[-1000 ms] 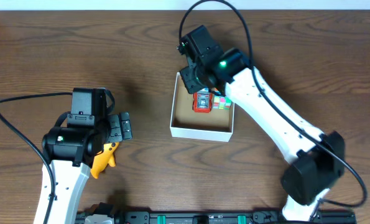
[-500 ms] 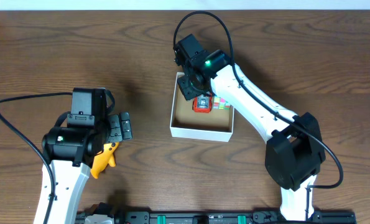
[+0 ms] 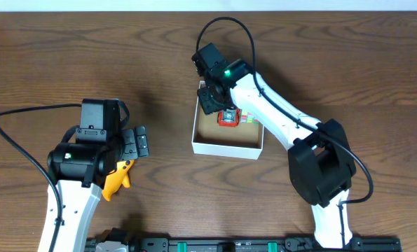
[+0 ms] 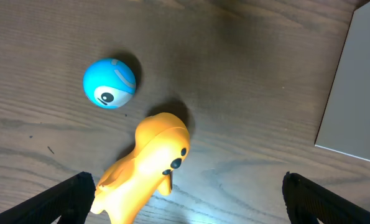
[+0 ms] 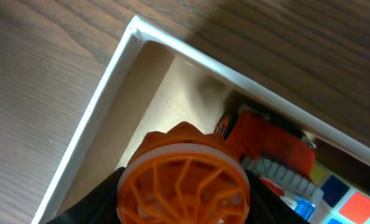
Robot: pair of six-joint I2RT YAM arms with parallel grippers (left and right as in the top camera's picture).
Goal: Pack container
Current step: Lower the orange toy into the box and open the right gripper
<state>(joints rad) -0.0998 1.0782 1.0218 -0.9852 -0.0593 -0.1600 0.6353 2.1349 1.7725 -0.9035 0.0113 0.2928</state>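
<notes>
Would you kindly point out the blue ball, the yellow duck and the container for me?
blue ball (image 4: pixel 109 83): left wrist view, middle of its face.
yellow duck (image 4: pixel 148 160): left wrist view, middle of its body.
container (image 3: pixel 226 149): overhead view, its near white wall.

Surface (image 3: pixel 47 49): dark brown wood grain. Yellow duck toy (image 4: pixel 144 165) lies flat on it; blue ball (image 4: pixel 109 83) with a drawn eye sits near the duck's head, not touching. Orange spoked wheel (image 5: pixel 183 180) fills the lower right-wrist view. Black rail (image 3: pixel 215 246) with green clips along the near edge.
</notes>
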